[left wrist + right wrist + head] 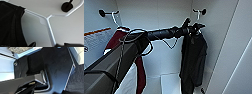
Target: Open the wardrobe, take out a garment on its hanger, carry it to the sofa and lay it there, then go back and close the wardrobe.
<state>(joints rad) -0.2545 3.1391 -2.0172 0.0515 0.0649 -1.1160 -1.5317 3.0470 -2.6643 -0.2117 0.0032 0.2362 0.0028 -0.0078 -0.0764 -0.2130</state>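
Note:
I look into the open wardrobe (159, 15). The black garment (192, 60) hangs at its right side on a white hanger (197, 13) hooked over a black peg (203, 11). My left arm reaches across to it, and my left gripper (192, 26) is at the coat's collar, just under the hook. In the left wrist view the hanger (47, 21) fills the middle, with the garment (10, 25) on one arm of it. My left gripper (49, 44) is open, a dark fingertip on either side of the hanger's lower arm.
A maroon jacket with white sleeves (140, 72) hangs from the left peg (102, 13), partly behind my left arm. The wardrobe's open door (239, 62) stands close on the right. The right wrist view takes in my own dark base (56, 65) and grey carpet (77, 79).

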